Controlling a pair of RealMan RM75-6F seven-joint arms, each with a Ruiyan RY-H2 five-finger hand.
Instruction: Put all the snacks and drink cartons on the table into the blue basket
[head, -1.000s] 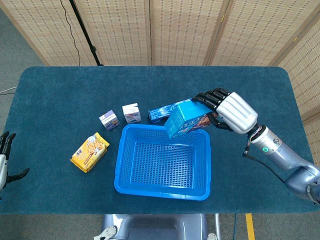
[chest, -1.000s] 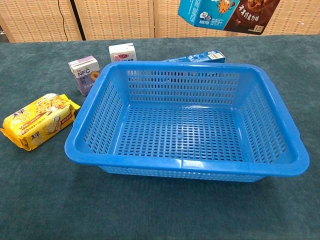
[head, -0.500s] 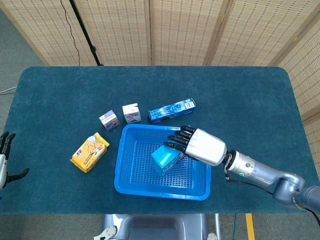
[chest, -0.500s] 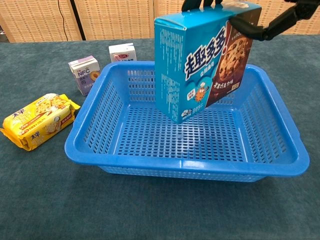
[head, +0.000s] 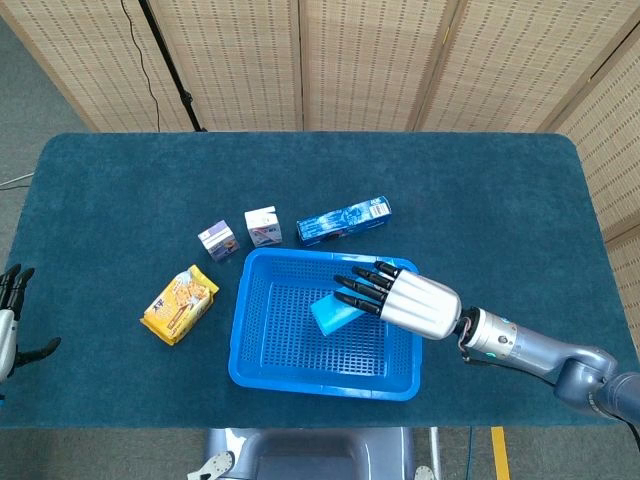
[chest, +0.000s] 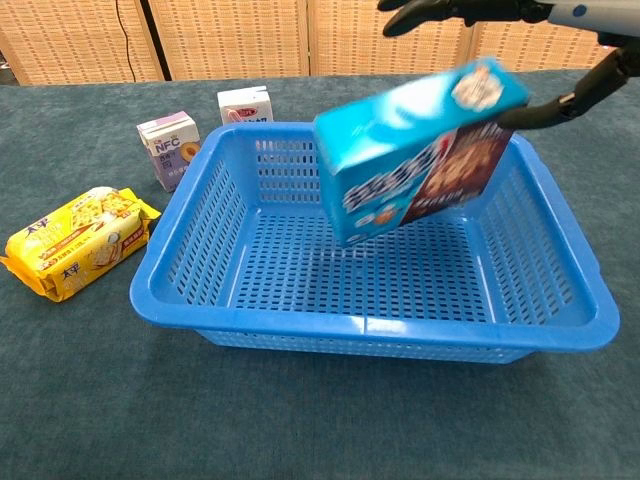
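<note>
The blue basket (head: 322, 383) (chest: 370, 330) sits in the middle of the table. A blue cookie box (head: 328, 312) (chest: 420, 150) is inside it, tilted and blurred with motion, its lower corner near the basket floor. My right hand (head: 415, 300) (chest: 480, 8) hovers over the box with fingers spread; its thumb is close to the box's upper right corner. On the table lie a yellow cracker pack (head: 180, 303) (chest: 75, 240), a purple carton (head: 218, 240) (chest: 168, 148), a white carton (head: 263, 226) (chest: 246, 104) and a long blue box (head: 343, 221). My left hand (head: 10, 320) stays at the table's left edge, fingers apart and holding nothing.
The two cartons and the long blue box stand just behind the basket's far rim. The cracker pack lies left of the basket. Woven screens close off the back, and a dark stand leg shows at the far left.
My right hand carried the cookie box down from above the far rim into the basket. The box has tipped from upright towards flat and the fingers have spread off it.
</note>
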